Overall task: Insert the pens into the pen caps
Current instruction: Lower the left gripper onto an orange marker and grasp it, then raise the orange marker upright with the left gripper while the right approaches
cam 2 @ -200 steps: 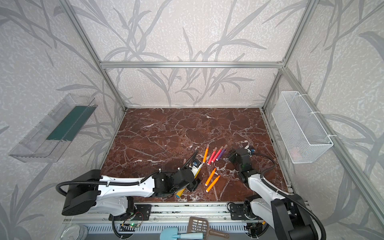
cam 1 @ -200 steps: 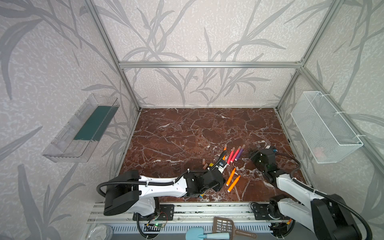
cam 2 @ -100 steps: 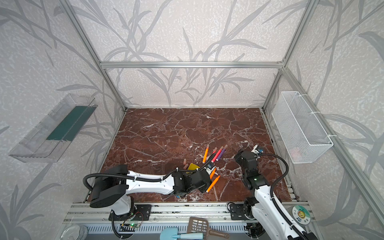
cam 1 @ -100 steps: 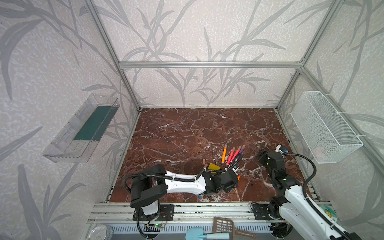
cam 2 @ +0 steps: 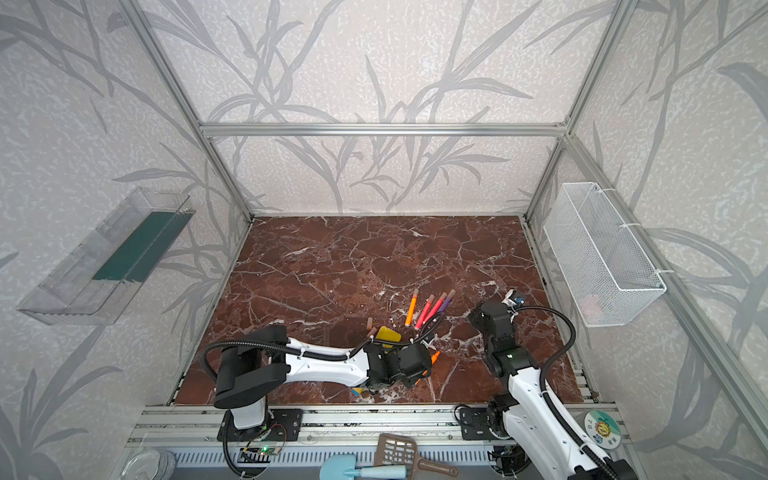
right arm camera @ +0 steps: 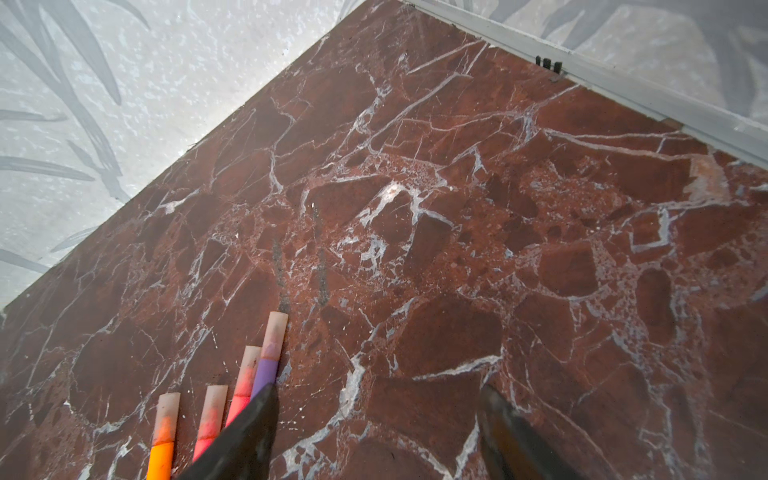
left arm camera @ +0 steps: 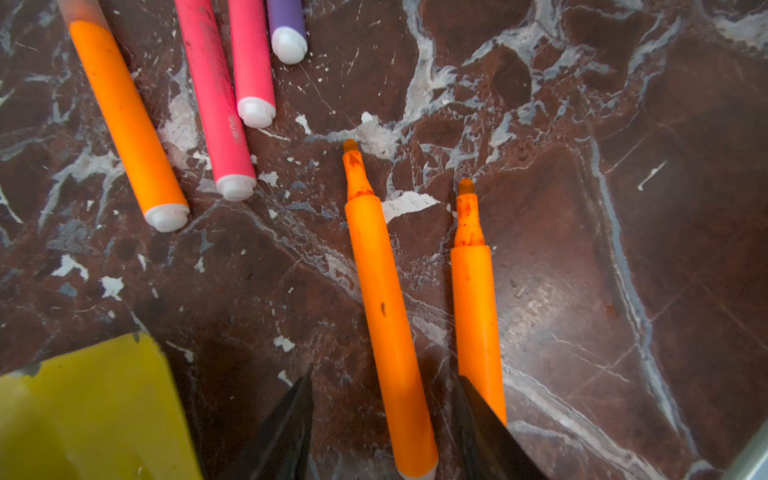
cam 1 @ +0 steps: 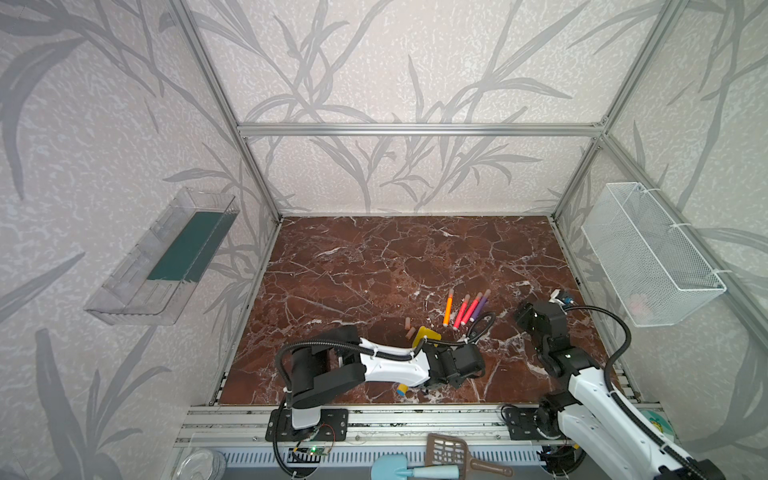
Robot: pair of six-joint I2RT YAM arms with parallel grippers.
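Two uncapped orange pens lie side by side on the marble. My left gripper [left arm camera: 384, 386] is open and straddles one orange pen [left arm camera: 386, 311], with a gap on each side. The other orange pen [left arm camera: 476, 299] lies just outside one finger. In both top views the left gripper [cam 1: 465, 363] [cam 2: 415, 361] covers these pens, only partly in the right one. Beyond them lie several capped pens: orange [cam 1: 448, 309], two pink [cam 1: 461, 312], purple [cam 1: 480, 305]. Two loose pen caps [cam 1: 409, 327] [cam 2: 370, 326] sit left of them. My right gripper [right arm camera: 376, 395] [cam 1: 521, 316] is open and empty, right of the purple pen [right arm camera: 266, 372].
A yellow toy shovel [cam 1: 426, 336] [left arm camera: 83, 415] lies beside the left gripper, close to the loose caps. A wire basket [cam 1: 648, 257] hangs on the right wall and a clear tray [cam 1: 166, 257] on the left wall. Toy tools [cam 1: 449, 455] lie beyond the front rail.
My left arm has swung right and brought its gripper down over the two orange pens, its jaws narrowing. My right gripper has drawn back to the right, away from the capped pens.
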